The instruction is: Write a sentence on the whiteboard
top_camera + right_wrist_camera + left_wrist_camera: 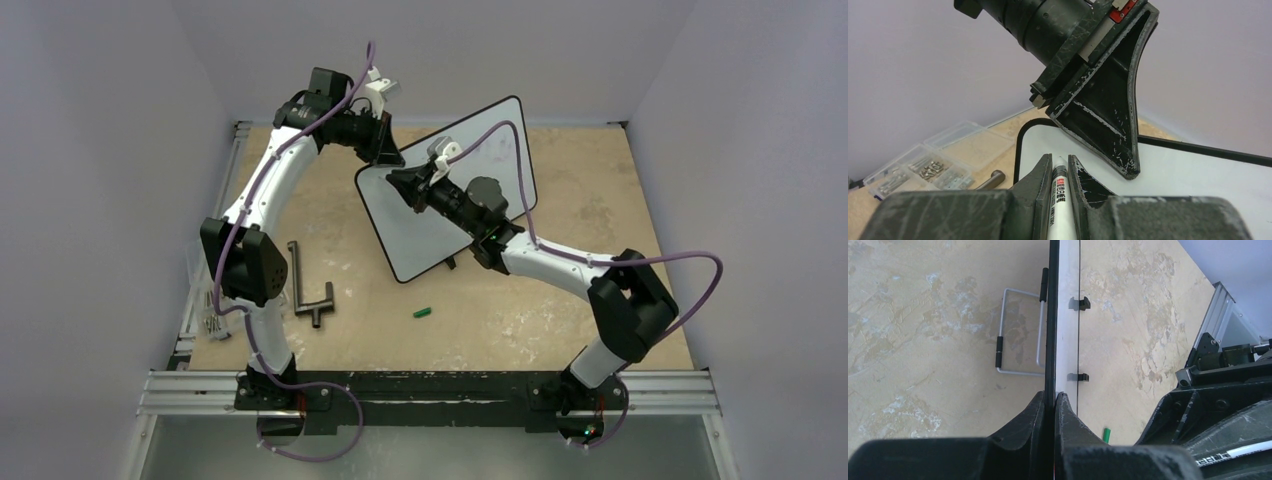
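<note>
The whiteboard (pixel 420 225) stands tilted on the table, its black-framed white face toward the arms. My left gripper (pixel 390 155) is shut on its upper left edge; the left wrist view shows the board (pixel 1068 330) edge-on between the shut fingers of the left gripper (pixel 1055 396). My right gripper (pixel 397 180) is shut on a white marker (pixel 1058 200). The marker's tip sits close to the board face (pixel 1198 175) near that corner; whether it touches I cannot tell. No sentence shows on the visible board face.
A green marker cap (pixel 422 312) lies on the table in front of the board. A black T-shaped tool (pixel 310 292) lies to the left, with a clear box of screws (pixel 923 165) at the left edge. The board's wire stand (pixel 1018 335) rests behind it.
</note>
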You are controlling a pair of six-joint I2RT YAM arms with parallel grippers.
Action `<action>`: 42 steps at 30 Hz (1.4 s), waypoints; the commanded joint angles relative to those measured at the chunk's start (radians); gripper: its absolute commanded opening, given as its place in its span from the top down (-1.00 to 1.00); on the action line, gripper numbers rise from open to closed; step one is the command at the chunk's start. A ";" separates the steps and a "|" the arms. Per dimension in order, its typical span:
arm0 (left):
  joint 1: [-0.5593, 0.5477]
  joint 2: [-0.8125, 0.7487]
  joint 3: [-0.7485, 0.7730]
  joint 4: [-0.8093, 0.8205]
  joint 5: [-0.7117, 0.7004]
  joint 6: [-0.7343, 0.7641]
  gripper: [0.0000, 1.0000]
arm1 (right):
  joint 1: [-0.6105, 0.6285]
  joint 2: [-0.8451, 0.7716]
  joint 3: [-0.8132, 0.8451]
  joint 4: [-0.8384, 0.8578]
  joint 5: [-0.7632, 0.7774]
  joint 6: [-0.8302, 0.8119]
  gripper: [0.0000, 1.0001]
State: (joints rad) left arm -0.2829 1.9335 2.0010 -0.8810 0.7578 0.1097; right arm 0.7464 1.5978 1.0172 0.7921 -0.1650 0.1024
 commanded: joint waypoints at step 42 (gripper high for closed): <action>-0.032 0.044 -0.029 -0.135 -0.186 0.111 1.00 | 0.019 -0.145 -0.198 -0.050 0.010 0.074 1.00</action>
State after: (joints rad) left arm -0.2829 1.9347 2.0010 -0.8814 0.7483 0.1165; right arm 0.7601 1.5288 0.8066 0.7277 -0.1265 0.1646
